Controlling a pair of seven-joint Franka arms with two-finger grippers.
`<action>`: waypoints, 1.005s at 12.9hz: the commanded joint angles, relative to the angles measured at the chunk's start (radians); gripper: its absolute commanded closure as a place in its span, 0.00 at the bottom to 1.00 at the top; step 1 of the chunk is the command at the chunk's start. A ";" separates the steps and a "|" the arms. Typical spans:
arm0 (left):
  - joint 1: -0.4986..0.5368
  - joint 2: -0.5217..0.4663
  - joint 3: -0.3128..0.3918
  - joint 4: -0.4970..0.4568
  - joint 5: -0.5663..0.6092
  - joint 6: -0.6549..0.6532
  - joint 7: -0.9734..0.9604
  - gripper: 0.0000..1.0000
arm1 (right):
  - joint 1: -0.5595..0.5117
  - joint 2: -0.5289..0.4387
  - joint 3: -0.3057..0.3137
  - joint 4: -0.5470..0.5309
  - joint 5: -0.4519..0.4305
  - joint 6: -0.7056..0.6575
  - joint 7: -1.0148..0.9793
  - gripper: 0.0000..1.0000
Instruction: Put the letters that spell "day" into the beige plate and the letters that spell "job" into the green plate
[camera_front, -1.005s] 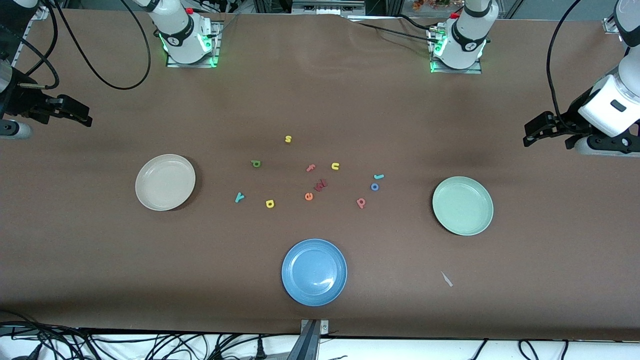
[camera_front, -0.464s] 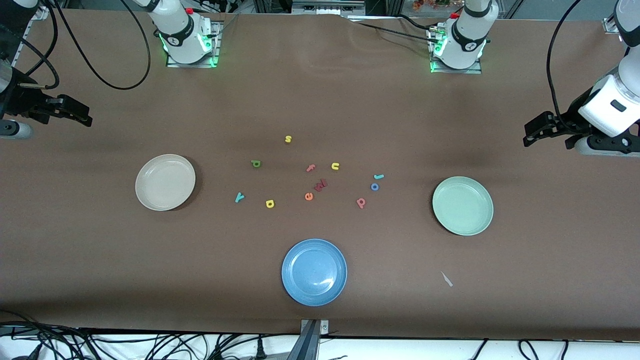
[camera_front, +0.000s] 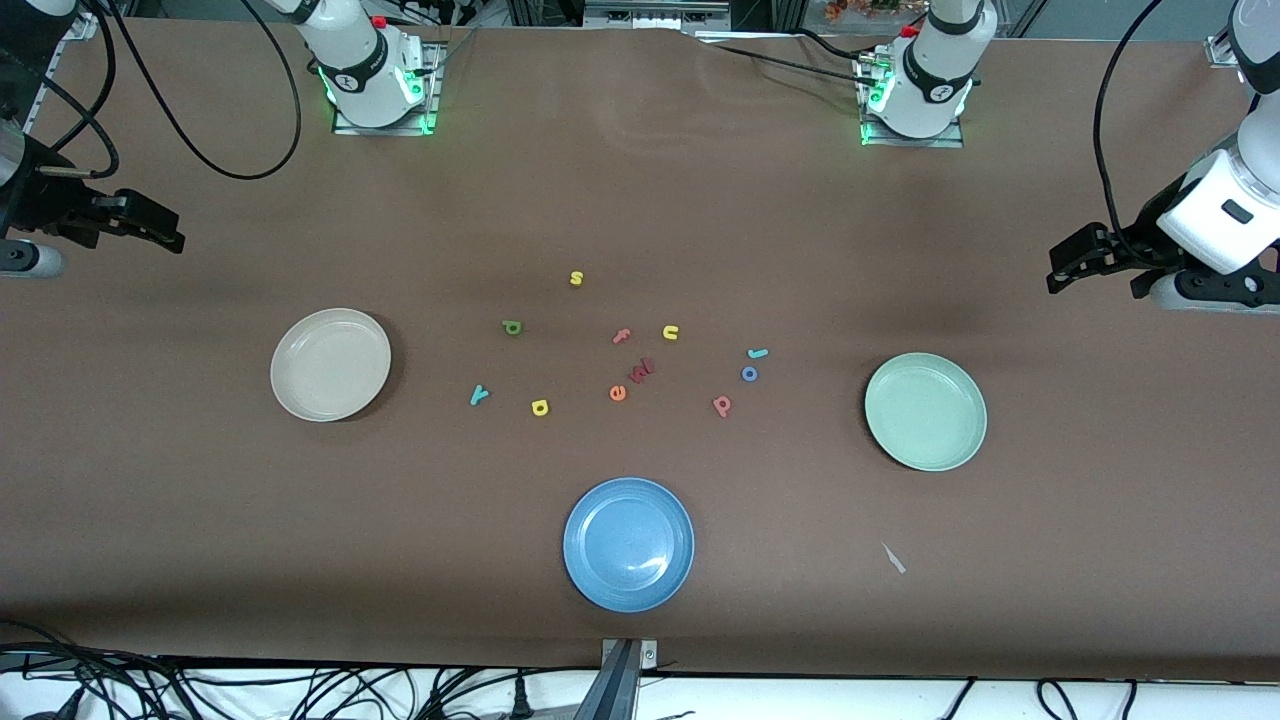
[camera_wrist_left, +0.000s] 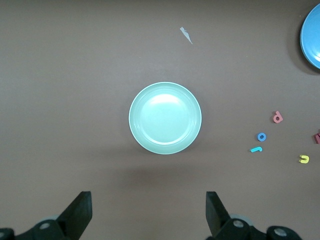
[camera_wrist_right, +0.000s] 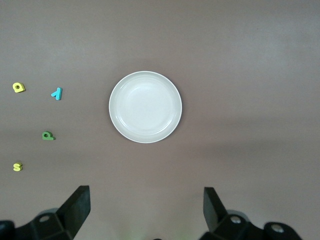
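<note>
Left gripper (camera_wrist_left: 148, 212) hangs high over bare table at the left arm's end, jaws spread wide, nothing between them; the green plate (camera_front: 925, 411) lies flat on the table near it, empty. Right gripper (camera_wrist_right: 146, 210) hangs likewise over the right arm's end, jaws wide and empty, with the beige plate (camera_front: 331, 364) flat and empty near it. Both arms wait. All letters lie flat on the table between the two plates. Toward the beige plate: green d (camera_front: 512, 327), stem running toward the right arm's end; teal y (camera_front: 479, 395), nearer the front camera than the d, its long axis tilted, tail toward the beige plate; yellow a (camera_front: 540, 407) just beside the y, toward the table's middle. Toward the green plate: teal j (camera_front: 758, 353), long axis lying nearly across the table, hook toward the right arm's end; blue o (camera_front: 749, 374) just beside it, nearer the camera; salmon-pink b (camera_front: 722, 405) nearer still, stem pointing toward the camera. Mid-cluster: yellow s (camera_front: 576, 278), pink f (camera_front: 621, 336), yellow u (camera_front: 671, 332), orange e (camera_front: 617, 393). Blue plate (camera_front: 628, 543) sits nearest the camera, empty.
</note>
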 joint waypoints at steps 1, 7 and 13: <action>0.002 0.010 -0.002 0.025 0.028 -0.012 0.019 0.00 | 0.000 -0.002 -0.002 0.004 -0.006 -0.009 -0.016 0.00; 0.005 0.010 -0.002 0.025 0.028 -0.012 0.019 0.00 | 0.000 -0.002 -0.002 0.004 -0.006 -0.011 -0.016 0.00; 0.004 0.010 -0.002 0.026 0.028 -0.010 0.019 0.00 | 0.000 -0.002 -0.002 0.004 -0.006 -0.011 -0.016 0.00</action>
